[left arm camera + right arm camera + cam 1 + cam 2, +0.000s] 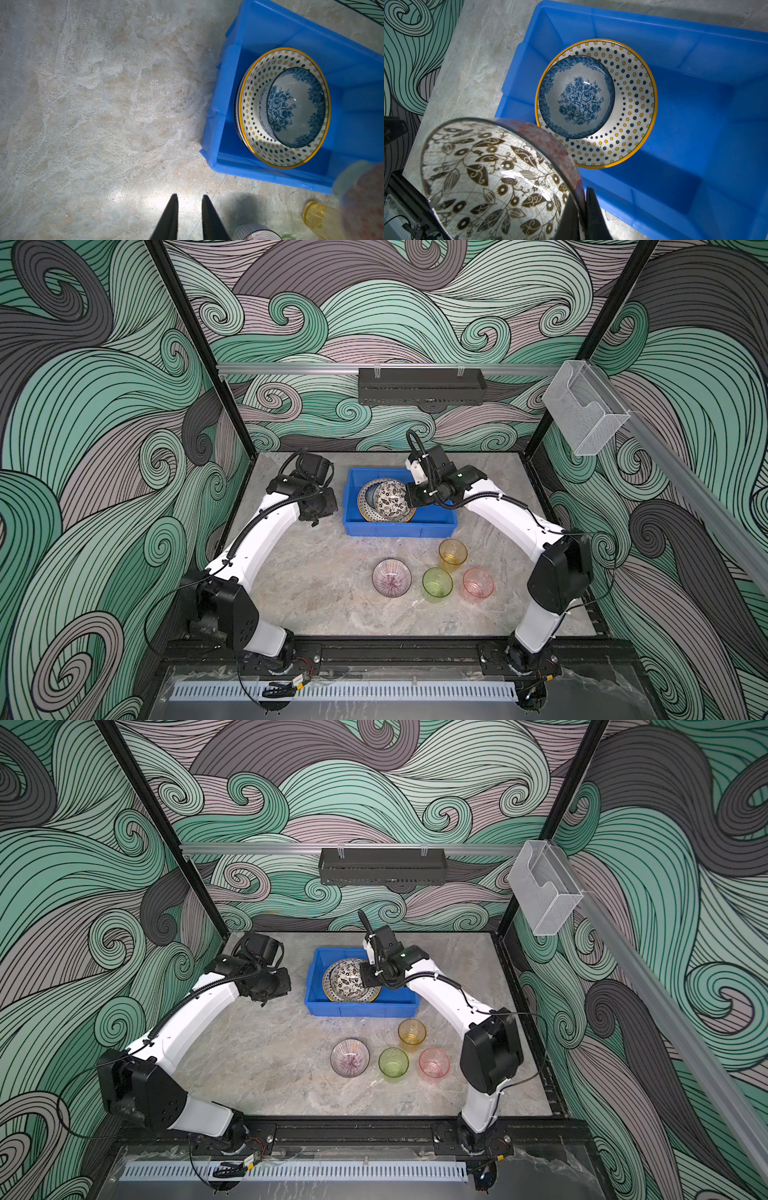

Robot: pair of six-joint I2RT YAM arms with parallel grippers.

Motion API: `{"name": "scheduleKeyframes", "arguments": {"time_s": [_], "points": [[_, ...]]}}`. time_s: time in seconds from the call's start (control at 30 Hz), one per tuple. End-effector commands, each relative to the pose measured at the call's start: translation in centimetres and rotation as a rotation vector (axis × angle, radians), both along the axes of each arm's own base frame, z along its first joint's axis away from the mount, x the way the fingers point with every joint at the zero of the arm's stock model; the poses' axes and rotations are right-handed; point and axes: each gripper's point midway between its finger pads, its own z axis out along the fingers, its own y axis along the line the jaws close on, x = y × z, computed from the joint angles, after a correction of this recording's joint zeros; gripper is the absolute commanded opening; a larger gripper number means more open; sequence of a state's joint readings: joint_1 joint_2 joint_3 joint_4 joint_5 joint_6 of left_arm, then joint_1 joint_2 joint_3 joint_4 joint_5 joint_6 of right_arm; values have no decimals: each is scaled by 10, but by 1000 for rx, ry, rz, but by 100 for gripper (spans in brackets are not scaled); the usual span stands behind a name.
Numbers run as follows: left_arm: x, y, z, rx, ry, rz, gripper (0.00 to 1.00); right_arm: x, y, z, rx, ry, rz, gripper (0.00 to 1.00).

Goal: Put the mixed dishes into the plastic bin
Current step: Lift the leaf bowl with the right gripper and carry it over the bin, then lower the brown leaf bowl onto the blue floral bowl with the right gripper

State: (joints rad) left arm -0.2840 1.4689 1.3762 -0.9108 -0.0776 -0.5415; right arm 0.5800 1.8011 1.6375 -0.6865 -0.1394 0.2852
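Observation:
The blue plastic bin (399, 531) (695, 62) stands at the middle back of the table. In it lies a dotted, yellow-rimmed plate (631, 99) (253, 104), and a blue-floral bowl (577, 97) (295, 108) sits in that plate. My right gripper (584, 193) (409, 499) is shut on the rim of a leaf-patterned bowl (492, 176) (390, 499), which hangs tilted over the bin. My left gripper (190, 196) (316, 522) hovers over bare table left of the bin, its fingers a little apart with nothing between them.
In front of the bin stand a striped bowl (391, 577), an orange cup (453, 554), a green cup (437, 583) and a pink cup (478, 584). A black perforated tray (422, 385) and a clear holder (582, 414) hang on the walls.

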Motion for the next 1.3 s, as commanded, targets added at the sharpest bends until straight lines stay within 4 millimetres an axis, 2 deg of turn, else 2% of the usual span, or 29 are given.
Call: {"name": "scheduleKeyframes", "arguments": {"time_s": [0.0,0.23,0.53,0.83,1.27], "points": [[10,0,16,-8,-45,-9,24,16,10,15,66,-29,5,0],[15,-1,20,-7,-63,-27,24,39,7,1,76,4,-38,0],[19,-3,14,-10,-47,-44,24,63,6,-13,74,26,-70,0],[21,-2,12,-7,-43,-51,24,74,8,-32,41,62,-77,0],[25,-3,7,-20,-26,-54,24,82,10,-49,9,94,-80,0]]}}
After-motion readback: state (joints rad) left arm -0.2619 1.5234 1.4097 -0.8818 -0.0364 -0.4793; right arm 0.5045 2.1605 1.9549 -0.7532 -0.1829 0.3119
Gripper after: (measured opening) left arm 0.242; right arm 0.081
